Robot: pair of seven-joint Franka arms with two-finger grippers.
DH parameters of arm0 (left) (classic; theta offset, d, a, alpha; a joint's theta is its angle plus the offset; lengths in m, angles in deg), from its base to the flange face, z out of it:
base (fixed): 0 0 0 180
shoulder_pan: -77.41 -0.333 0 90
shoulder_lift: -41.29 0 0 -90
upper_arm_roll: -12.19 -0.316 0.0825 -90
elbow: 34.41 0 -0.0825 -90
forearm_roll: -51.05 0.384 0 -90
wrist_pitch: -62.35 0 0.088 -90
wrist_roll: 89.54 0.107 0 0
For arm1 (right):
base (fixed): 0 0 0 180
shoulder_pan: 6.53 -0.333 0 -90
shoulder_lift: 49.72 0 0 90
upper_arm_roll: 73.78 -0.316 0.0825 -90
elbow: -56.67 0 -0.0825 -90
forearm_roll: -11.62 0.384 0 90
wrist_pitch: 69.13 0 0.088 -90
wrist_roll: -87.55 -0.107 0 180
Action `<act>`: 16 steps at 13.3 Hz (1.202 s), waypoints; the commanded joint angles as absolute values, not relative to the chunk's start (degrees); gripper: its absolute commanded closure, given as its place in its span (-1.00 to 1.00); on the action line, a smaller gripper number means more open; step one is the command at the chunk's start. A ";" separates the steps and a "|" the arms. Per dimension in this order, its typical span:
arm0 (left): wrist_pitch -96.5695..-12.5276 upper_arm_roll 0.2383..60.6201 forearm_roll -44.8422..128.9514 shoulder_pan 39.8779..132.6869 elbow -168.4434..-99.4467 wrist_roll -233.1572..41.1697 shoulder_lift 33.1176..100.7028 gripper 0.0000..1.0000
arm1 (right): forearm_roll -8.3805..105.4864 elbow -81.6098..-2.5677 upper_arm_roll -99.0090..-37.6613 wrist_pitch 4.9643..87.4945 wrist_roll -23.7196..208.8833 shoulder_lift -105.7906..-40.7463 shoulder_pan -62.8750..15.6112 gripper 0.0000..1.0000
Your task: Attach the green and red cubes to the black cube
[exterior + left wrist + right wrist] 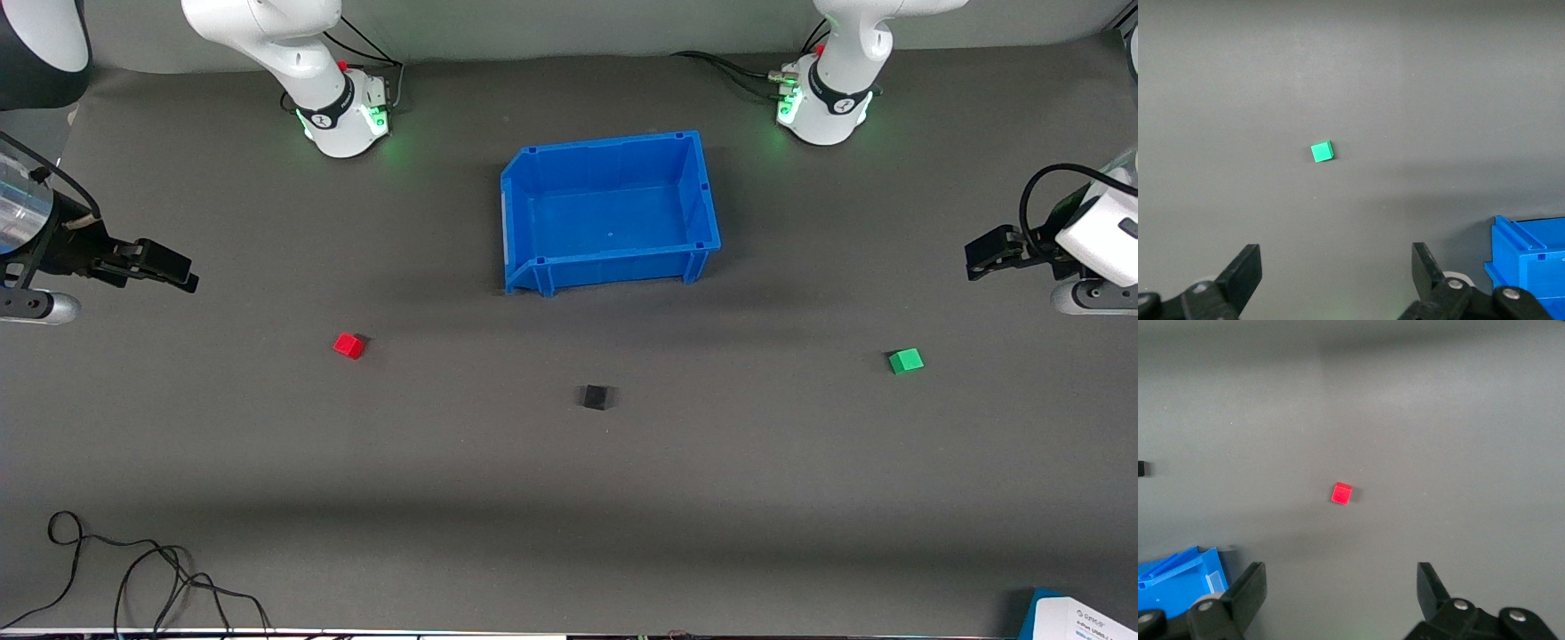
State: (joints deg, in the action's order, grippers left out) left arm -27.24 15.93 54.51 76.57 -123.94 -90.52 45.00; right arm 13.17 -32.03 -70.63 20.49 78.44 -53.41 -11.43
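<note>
The black cube (596, 396) sits alone on the grey mat, nearer the front camera than the blue bin (609, 209). The red cube (349, 345) (1342, 493) lies toward the right arm's end, the green cube (906, 360) (1322, 152) toward the left arm's end. All three stand apart. My right gripper (180, 271) (1341, 583) hovers open and empty above the mat at its end of the table. My left gripper (980, 258) (1337, 267) hovers open and empty at the other end. The black cube (1141, 468) shows at the edge of the right wrist view.
The blue bin (1528, 260) (1178, 583) is empty and stands between the two arm bases. Loose black cables (133, 569) lie at the table's near edge toward the right arm's end. A blue and white card (1080, 618) is at the near corner toward the left arm's end.
</note>
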 commanded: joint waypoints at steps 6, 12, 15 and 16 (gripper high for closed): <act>-27.82 15.53 54.03 76.70 -124.06 -89.72 44.54 -0.99 | 13.03 -31.40 -70.53 17.89 59.63 -56.22 -11.81 -0.98; -27.82 15.44 53.95 76.70 -124.06 -89.72 44.54 -0.99 | 13.03 -33.23 -70.62 16.56 37.57 -61.93 -14.35 -0.99; -27.82 15.44 53.86 76.70 -124.06 -89.72 44.54 -0.99 | 13.03 -37.53 -70.71 23.22 26.85 -63.34 -14.53 -0.99; -27.82 15.44 53.77 76.70 -124.06 -89.72 44.54 -0.99 | 13.11 -40.77 -70.71 27.25 24.21 -63.34 -14.53 -0.99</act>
